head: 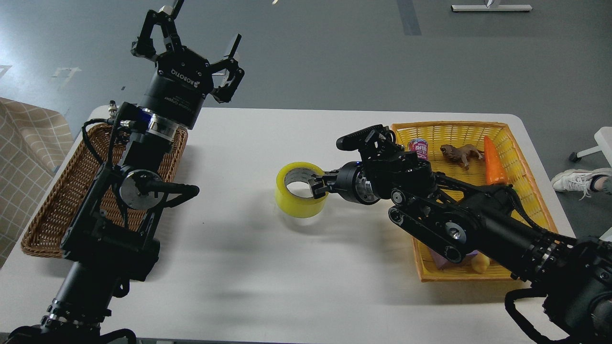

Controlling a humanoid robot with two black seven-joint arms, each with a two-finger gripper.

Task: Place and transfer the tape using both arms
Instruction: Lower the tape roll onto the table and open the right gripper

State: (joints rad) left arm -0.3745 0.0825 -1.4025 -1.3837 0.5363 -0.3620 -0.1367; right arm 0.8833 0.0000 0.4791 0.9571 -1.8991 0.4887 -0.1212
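My right pincer is clamped on the tape: one finger reaches down inside the grey-white core and the other presses the yellow outer wall, so I hold the roll by its rim on the side facing the yellow basket. That grip leaves the far side of the ring free, which I judge is the point of it, since another pincer could take the roll there. The tape sits flat, hole upward, at or just above the white surface, to the left of the yellow basket and well clear of it; I cannot tell whether its base touches the surface.

My left pincer is spread wide, grasping nothing, raised high on the far side of the roll from the yellow basket and well apart from the tape. It hangs over the far corner of the brown wicker basket, which lies farther still from the yellow basket. Waiting unclenched there keeps it ready to receive.

In the yellow basket lie an orange carrot, a small brown animal figure and a little can; my right arm crosses its near edge and hides part of the floor. I read the step as carrying the tape toward mid-surface for the handover, not yet done.
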